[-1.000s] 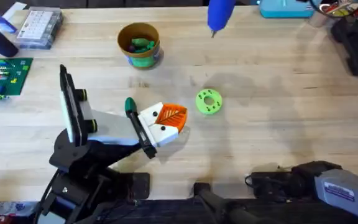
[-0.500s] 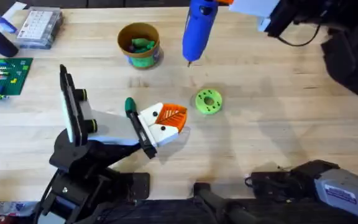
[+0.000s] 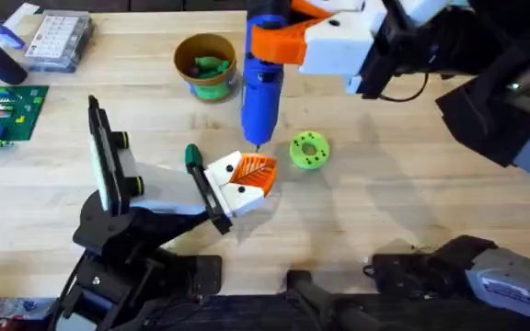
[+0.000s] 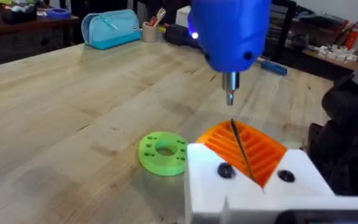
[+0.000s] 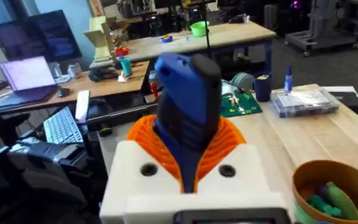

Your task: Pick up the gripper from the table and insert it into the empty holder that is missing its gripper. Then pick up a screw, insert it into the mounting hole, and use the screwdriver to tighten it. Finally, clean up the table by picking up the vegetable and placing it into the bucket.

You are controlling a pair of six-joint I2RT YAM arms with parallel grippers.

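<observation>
My right gripper [image 3: 279,41] [image 5: 188,134] is shut on the blue screwdriver [image 3: 263,83] [image 5: 188,118] [image 4: 229,31], which hangs bit-down. The metal bit [image 3: 256,145] [image 4: 230,93] hovers just above the orange ribbed gripper [image 3: 252,171] [image 4: 247,146]. That gripper sits on its white base with dark dots at the tip of the holder [image 3: 168,188], the white wedge end of my left arm. Whether a screw fills either dark dot I cannot tell. The tan bucket [image 3: 184,48] [image 5: 337,165] stands at the back with the green vegetable [image 3: 210,65] [image 5: 325,199] inside.
A lime-green ring with holes [image 3: 308,150] [image 4: 162,152] lies just right of the holder's tip. A dark green handle [image 3: 191,154] pokes up beside the holder. A clear parts box [image 3: 58,39] and a green circuit board [image 3: 7,112] lie at the far left.
My right arm swung in from the back right with the screwdriver, moving left and nearer. The bit went from the far table edge to just above the orange gripper.
</observation>
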